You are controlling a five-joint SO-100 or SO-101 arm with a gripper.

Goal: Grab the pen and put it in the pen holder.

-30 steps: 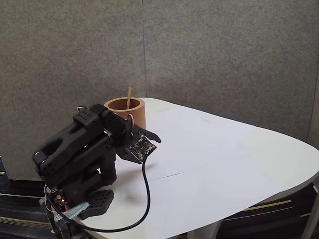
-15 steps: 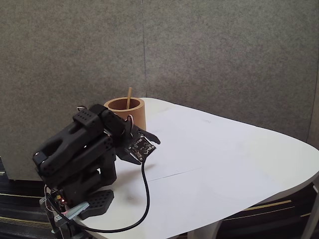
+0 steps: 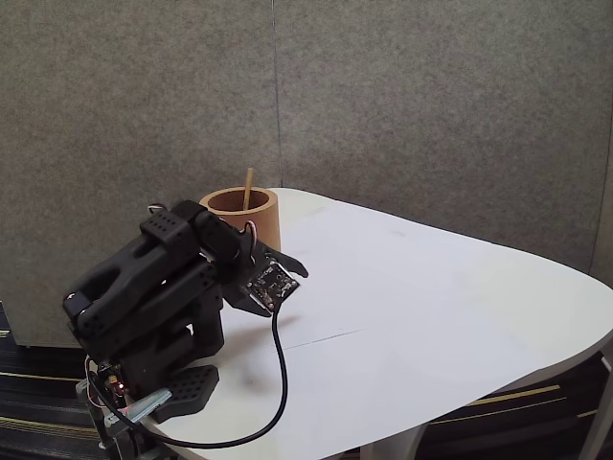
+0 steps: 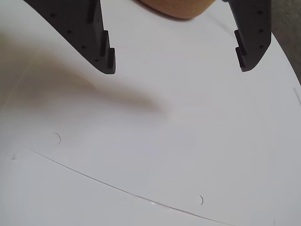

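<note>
The pen (image 3: 248, 187) stands nearly upright inside the pen holder (image 3: 241, 216), its thin tan tip rising above the round rim. The pen holder, an orange-brown cylinder with thick walls, stands on the table (image 3: 431, 307) close to the far left edge as the fixed view shows it, where the table's rounded corner meets the wall. Just in front of it the black arm (image 3: 153, 287) is folded low over its base near the table's left front corner, and the claw (image 3: 280, 269) reaches out beside the holder's foot without touching it. In the wrist view the claw (image 4: 178, 70) is spread wide and holds nothing: its two dark fingers (image 4: 96, 44) hang well apart above bare white table, and a slice of the holder's brown wall (image 4: 176, 8) shows at the top edge between them. A black cable (image 3: 278, 383) loops from the claw down to the arm's base. The table top is plain white with rounded edges, crossed by a thin seam line (image 4: 117, 188) and a few faint small marks. Behind the table rise grey, felt-like partition panels (image 3: 431, 115) joined at a vertical seam, and striped dark flooring shows below the front edge.
</note>
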